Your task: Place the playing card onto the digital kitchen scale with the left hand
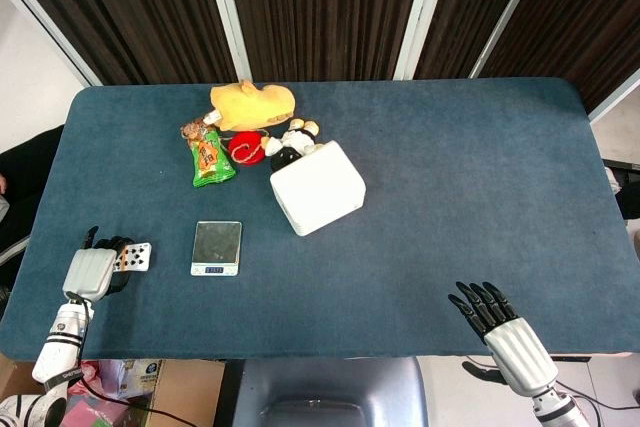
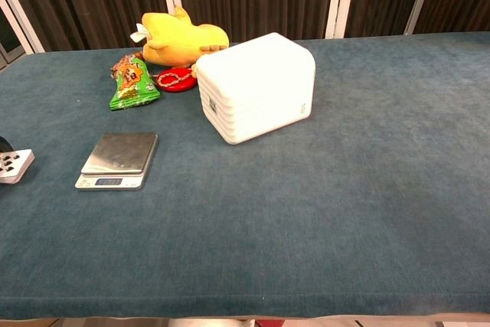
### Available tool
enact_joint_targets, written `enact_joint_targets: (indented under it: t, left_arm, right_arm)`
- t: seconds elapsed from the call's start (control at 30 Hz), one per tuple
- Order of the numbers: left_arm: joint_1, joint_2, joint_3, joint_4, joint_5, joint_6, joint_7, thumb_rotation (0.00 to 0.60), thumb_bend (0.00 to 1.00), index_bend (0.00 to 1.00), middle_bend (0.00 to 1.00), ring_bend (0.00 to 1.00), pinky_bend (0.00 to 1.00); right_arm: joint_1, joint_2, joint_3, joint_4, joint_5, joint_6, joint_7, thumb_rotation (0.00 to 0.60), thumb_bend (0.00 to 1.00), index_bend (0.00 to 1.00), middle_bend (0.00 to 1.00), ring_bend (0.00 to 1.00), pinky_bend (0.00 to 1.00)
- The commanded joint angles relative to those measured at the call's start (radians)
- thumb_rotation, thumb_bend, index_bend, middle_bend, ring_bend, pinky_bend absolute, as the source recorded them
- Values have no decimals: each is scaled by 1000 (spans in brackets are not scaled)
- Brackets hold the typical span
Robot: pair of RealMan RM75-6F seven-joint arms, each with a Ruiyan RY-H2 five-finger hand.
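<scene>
The playing card [image 1: 135,256], white with dark pips, sits at the fingertips of my left hand [image 1: 92,272] near the table's front left corner, and the hand holds it by its left edge. In the chest view the card [image 2: 14,166] shows at the left border, slightly raised off the cloth, with only a dark fingertip above it. The digital kitchen scale [image 1: 217,248], silver-topped, lies flat on the blue table a short way right of the card; the chest view shows the scale [image 2: 119,160] bare. My right hand [image 1: 497,327] hovers at the front right edge, fingers spread, empty.
A white box [image 1: 317,188] stands behind and right of the scale. Farther back lie a green snack packet [image 1: 210,159], a red ring [image 1: 245,148], a yellow plush toy [image 1: 252,104] and a small black-and-white toy [image 1: 290,148]. The table edge [image 1: 300,355] runs along the front.
</scene>
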Motion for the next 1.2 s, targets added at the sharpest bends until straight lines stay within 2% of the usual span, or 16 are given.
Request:
enact_joint_targets:
  t: [0.03, 0.13, 0.33, 0.6, 0.87, 0.97, 1.03, 1.13, 1.2]
  left_arm:
    - [8, -19, -16, 10, 9, 47, -17, 600, 481, 939, 901, 477, 0]
    - [10, -40, -32, 14, 22, 99, -29, 600, 504, 971, 945, 532, 0]
    - [-19, -72, -63, -36, 45, 151, 1, 600, 503, 974, 951, 533, 0]
    - [-87, -133, -72, -118, 66, 127, 132, 600, 502, 975, 950, 522, 0]
    - [-139, -179, -74, -147, 53, 71, 238, 600, 503, 951, 922, 498, 0]
    - [-141, -172, -65, -156, 49, 56, 242, 600, 486, 883, 789, 426, 0]
    - [-140, -165, -65, -165, 39, 47, 233, 600, 462, 745, 614, 325, 0]
    - [-143, -145, -64, -190, 28, 25, 210, 600, 441, 557, 401, 187, 0]
    - [-145, -129, -65, -208, 17, 6, 198, 600, 431, 467, 295, 105, 0]
  right_arm:
    - [0, 0, 0, 0, 1, -1, -1, 600, 161, 0, 0, 0, 0]
    - [1, -1, 0, -1, 2, -3, -3, 600, 161, 0, 0, 0, 0]
    - [3, -1, 1, -3, 4, -9, -4, 600, 161, 0, 0, 0, 0]
    - [7, 6, 1, -3, 2, -5, 15, 600, 161, 0, 0, 0, 0]
    - [7, 18, 0, -2, -2, 11, 45, 600, 161, 0, 0, 0, 0]
    - [7, 23, -3, -2, -2, 11, 53, 600, 161, 0, 0, 0, 0]
    - [7, 24, -4, -3, -4, 11, 55, 600, 161, 0, 0, 0, 0]
    - [8, 22, -2, -1, -9, 17, 60, 600, 160, 0, 0, 0, 0]
    - [7, 16, 1, 6, -14, 28, 64, 600, 160, 0, 0, 0, 0]
